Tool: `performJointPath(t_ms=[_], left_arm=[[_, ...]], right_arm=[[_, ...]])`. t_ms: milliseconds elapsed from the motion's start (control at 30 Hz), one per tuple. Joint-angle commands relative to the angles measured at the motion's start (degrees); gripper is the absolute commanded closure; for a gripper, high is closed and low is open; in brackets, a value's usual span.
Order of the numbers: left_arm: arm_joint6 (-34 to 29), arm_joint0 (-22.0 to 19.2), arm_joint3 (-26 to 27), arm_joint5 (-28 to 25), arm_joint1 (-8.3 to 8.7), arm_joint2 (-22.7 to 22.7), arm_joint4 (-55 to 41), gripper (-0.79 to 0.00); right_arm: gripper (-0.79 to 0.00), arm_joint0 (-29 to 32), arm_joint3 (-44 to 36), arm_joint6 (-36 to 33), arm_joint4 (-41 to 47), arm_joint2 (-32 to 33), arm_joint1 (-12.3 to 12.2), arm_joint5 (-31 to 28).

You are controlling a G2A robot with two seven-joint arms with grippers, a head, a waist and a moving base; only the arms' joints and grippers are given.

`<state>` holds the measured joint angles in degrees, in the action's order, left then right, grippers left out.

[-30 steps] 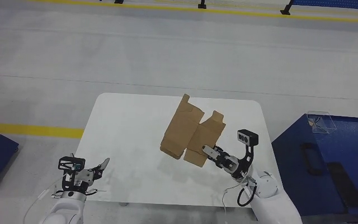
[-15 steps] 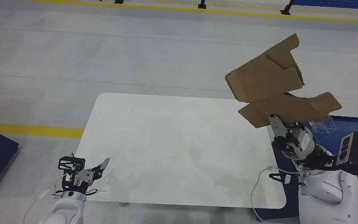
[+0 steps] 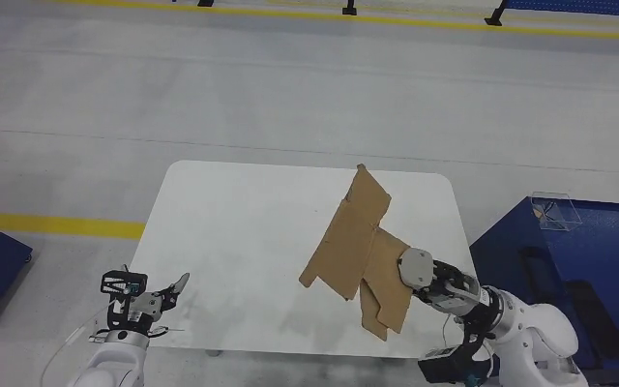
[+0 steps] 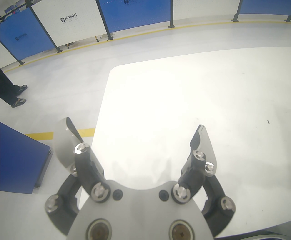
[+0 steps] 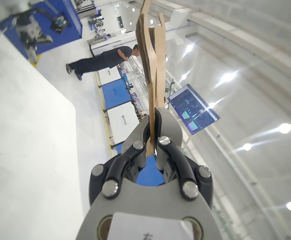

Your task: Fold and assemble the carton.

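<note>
We see a white counter (image 3: 242, 252) on a pale grey hall floor (image 3: 290, 87). Above the counter's right half, the flattened brown carton (image 3: 353, 242) hangs tilted, one end clamped between the fingers of the right gripper (image 5: 152, 113). At the counter's near left corner, the left gripper (image 4: 136, 127) hovers with its fingers spread wide, holding nothing.

Industrial hall: coated grey floor (image 3: 290, 87), yellow lane line (image 3: 68, 226) at 9 o'clock from the table (image 3: 222, 223), blue-and-white partition panels (image 4: 68, 20), ceiling lamps (image 5: 227, 77), monitor (image 5: 193, 109).
</note>
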<state>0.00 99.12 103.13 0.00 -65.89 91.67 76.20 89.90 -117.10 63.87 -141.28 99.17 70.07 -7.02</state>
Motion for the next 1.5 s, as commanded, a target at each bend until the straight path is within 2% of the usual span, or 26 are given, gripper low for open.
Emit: performJointPath(t_ms=[0, 67, 167, 233, 367, 467, 533, 700, 733, 833, 867, 967, 1200, 1333, 1467], left_arm=[[0.0, 0.0, 0.0, 0.0, 0.00, 0.0, 0.0, -0.785], [0.0, 0.0, 0.0, 0.0, 0.00, 0.0, 0.0, -0.785], [0.0, 0.0, 0.0, 0.0, 0.00, 0.0, 0.0, -0.785], [0.0, 0.0, 0.0, 0.0, 0.00, 0.0, 0.0, -0.785], [0.0, 0.0, 0.0, 0.0, 0.00, 0.0, 0.0, -0.785], [0.0, 0.0, 0.0, 0.0, 0.00, 0.0, 0.0, -0.785], [0.0, 0.0, 0.0, 0.0, 0.00, 0.0, 0.0, -0.785], [0.0, 0.0, 0.0, 0.0, 0.00, 0.0, 0.0, -0.785], [0.0, 0.0, 0.0, 0.0, 0.00, 0.0, 0.0, -0.785], [0.0, 0.0, 0.0, 0.0, 0.00, 0.0, 0.0, -0.785], [0.0, 0.0, 0.0, 0.0, 0.00, 0.0, 0.0, -0.785], [0.0, 0.0, 0.0, 0.0, 0.00, 0.0, 0.0, -0.785], [0.0, 0.0, 0.0, 0.0, 0.00, 0.0, 0.0, -0.785], [0.0, 0.0, 0.0, 0.0, 0.00, 0.0, 0.0, -0.785], [0.0, 0.0, 0.0, 0.0, 0.00, 0.0, 0.0, -0.785]], right_arm=[[0.000, 1.0, -0.4, 0.0, -7.0, -0.7, -0.2, 7.9], [0.000, 1.5, -0.4, -0.4, -10.4, -1.4, -0.3, 11.8], [0.000, 1.9, 0.2, -1.3, -13.9, -2.6, -0.5, 14.4], [0.000, 1.9, 0.5, -1.4, -13.5, -3.5, -0.6, 13.9], [0.000, 1.5, 0.0, -1.1, -7.0, -4.1, -0.9, 7.9], [0.000, 0.7, -0.5, -0.9, 4.2, -3.2, -1.1, -0.8], [0.000, -0.2, -0.5, -1.0, 13.2, -2.5, -1.2, -9.0], [0.000, -3.2, 3.3, -5.3, 38.6, -1.6, -1.7, -34.9], [0.000, -3.8, 4.3, -7.4, 43.6, -1.9, -1.8, -40.1], [0.000, -5.1, 7.7, -16.8, 57.8, -3.8, -2.0, -50.2], [0.000, -5.5, 9.1, -19.5, 62.1, -4.9, -2.2, -51.0], [0.000, -5.5, 11.7, -29.5, 74.5, -11.9, -3.3, -51.0], [0.000, -6.9, 16.0, -54.3, 101.9, -25.3, -7.9, -51.0], [0.000, -8.2, 18.9, -66.0, 117.5, -30.9, -10.0, -51.0], [0.000, -9.7, 21.1, -76.4, 130.1, -33.5, -11.6, -51.0]])
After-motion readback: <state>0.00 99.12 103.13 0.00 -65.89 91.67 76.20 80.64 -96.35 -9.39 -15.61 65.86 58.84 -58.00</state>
